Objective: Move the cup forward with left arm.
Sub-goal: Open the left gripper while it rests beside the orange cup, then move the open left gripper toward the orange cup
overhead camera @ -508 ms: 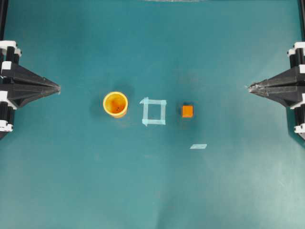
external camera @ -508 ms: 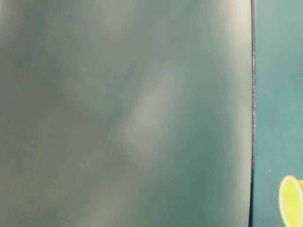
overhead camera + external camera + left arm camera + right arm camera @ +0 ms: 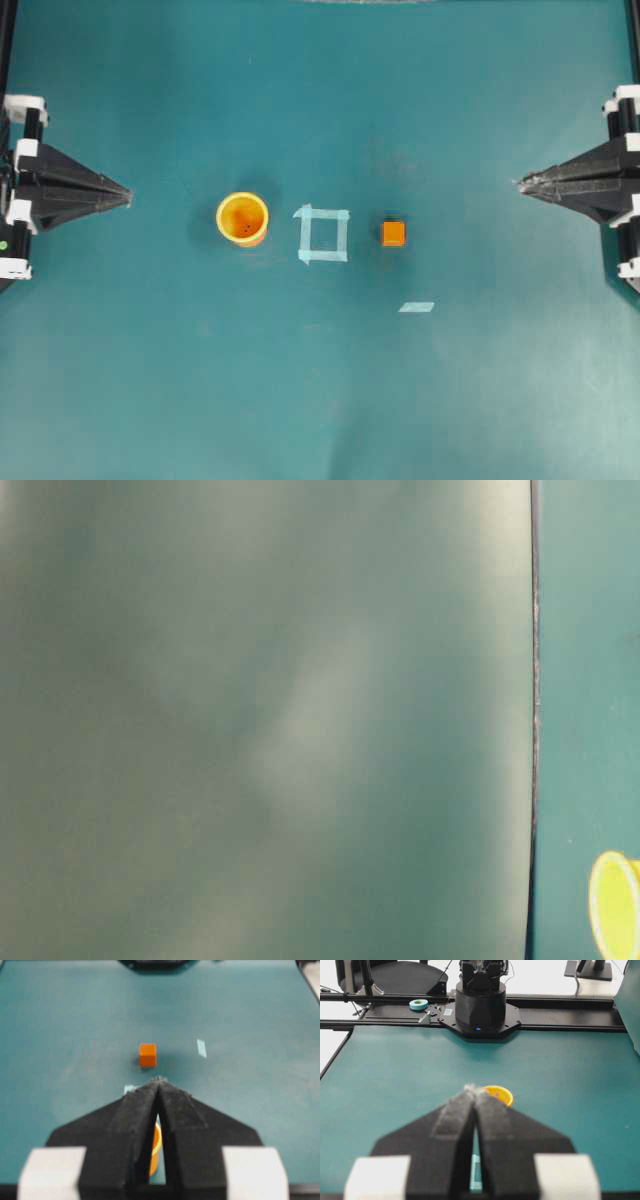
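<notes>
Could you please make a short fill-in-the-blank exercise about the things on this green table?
1. In the overhead view, the square of pale tape lies between the cup and the orange ____.
2. The cup stands upright with its open mouth facing ____.
3. The left gripper has its fingertips ____ and holds nothing.
4. A single loose strip of tape lies nearest to the ____.

Missing words: cube; up; closed together; cube
</notes>
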`<state>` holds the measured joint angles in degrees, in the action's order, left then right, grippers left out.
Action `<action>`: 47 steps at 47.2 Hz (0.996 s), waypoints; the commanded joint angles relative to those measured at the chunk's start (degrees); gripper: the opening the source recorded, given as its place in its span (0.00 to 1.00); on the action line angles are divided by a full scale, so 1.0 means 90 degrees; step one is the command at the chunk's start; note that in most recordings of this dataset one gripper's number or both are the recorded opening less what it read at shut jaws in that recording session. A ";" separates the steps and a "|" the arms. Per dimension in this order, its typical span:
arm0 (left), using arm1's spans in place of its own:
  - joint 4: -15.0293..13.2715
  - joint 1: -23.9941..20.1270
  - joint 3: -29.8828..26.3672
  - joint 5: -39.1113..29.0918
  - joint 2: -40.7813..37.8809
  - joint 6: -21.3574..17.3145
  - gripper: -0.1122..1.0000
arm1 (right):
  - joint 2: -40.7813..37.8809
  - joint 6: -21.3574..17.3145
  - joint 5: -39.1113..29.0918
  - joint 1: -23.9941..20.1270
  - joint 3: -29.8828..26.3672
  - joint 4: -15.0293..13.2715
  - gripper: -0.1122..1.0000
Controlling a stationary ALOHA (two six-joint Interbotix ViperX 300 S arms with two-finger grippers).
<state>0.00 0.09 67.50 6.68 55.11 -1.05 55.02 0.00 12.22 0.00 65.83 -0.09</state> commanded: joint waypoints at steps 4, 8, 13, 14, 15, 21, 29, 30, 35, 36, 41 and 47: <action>0.0020 0.0000 -0.0205 -0.0029 -0.0078 -0.0010 0.11 | -0.0039 0.0000 0.0000 -0.0010 -0.0195 0.0020 0.09; 0.0020 0.0000 -0.0205 -0.0039 -0.0078 -0.0010 0.11 | -0.0029 0.0000 0.0000 -0.0010 -0.0195 0.0020 0.09; 0.0020 0.0000 -0.0205 -0.0088 -0.0078 -0.0010 0.11 | -0.0039 0.0000 0.0000 -0.0010 -0.0195 0.0020 0.09; 0.0020 0.0000 -0.0205 -0.0088 -0.0078 -0.0010 0.12 | -0.0039 0.0000 0.0000 -0.0010 -0.0186 0.0020 0.09; 0.0020 0.0000 -0.0205 -0.0107 -0.0078 -0.0010 0.13 | -0.0039 0.0000 -0.0010 0.0000 -0.0195 0.0020 0.09; 0.0020 0.0000 -0.0205 -0.0205 -0.0078 0.0010 0.33 | -0.0039 0.0000 -0.0010 0.0000 -0.0186 0.0020 0.09; 0.0020 0.0000 -0.0195 -0.0332 -0.0088 0.0010 0.72 | -0.0029 0.0000 -0.0010 0.0000 -0.0186 0.0020 0.09; 0.0010 0.0000 -0.0205 -0.0322 -0.0098 0.0010 0.73 | -0.0039 0.0000 -0.0010 0.0000 -0.0186 0.0020 0.09; 0.0020 -0.0068 -0.0176 -0.0293 -0.0283 0.0010 0.73 | -0.0029 0.0000 -0.0010 0.0000 -0.0186 0.0020 0.09; 0.0020 -0.0088 -0.0176 -0.0293 -0.0342 0.0010 0.74 | -0.0039 0.0000 -0.0010 0.0000 -0.0195 0.0020 0.09; 0.0020 -0.0225 -0.0166 -0.0127 -0.0840 0.0010 0.78 | -0.0039 -0.0010 -0.0010 0.0000 -0.0195 0.0020 0.09; 0.0020 -0.0332 -0.0254 0.0264 -0.1631 0.0010 0.85 | -0.0029 -0.0010 -0.0010 0.0000 -0.0195 0.0020 0.09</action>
<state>0.00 -2.20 67.06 6.50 44.65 -1.05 55.02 0.00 11.95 0.00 65.83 0.00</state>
